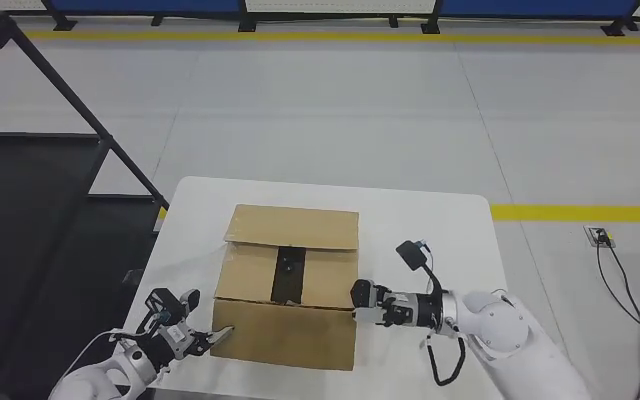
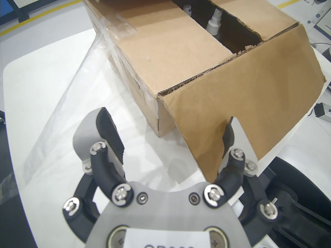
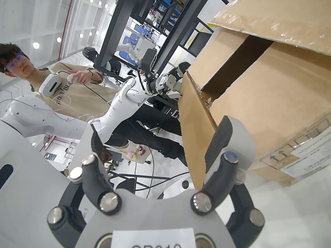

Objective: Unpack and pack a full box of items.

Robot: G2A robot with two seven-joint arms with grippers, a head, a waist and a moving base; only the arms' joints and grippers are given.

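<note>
We see the left gripper and right gripper spread open at opposite ends of the box's front flap, near the table's front edge.

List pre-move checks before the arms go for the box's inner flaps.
1. Left end effector open: ok.
2. Right end effector open: ok.
3. Near outer flap folded clear: ok, hangs outward over the box's front.
4. Inner flaps open: not ok, both lie across the top, gap between.
5. Items reachable: not ok, spray bottle sits under that narrow gap.
6. Left end effector clear of near flap: cannot tell, one finger overlaps its corner.
</note>
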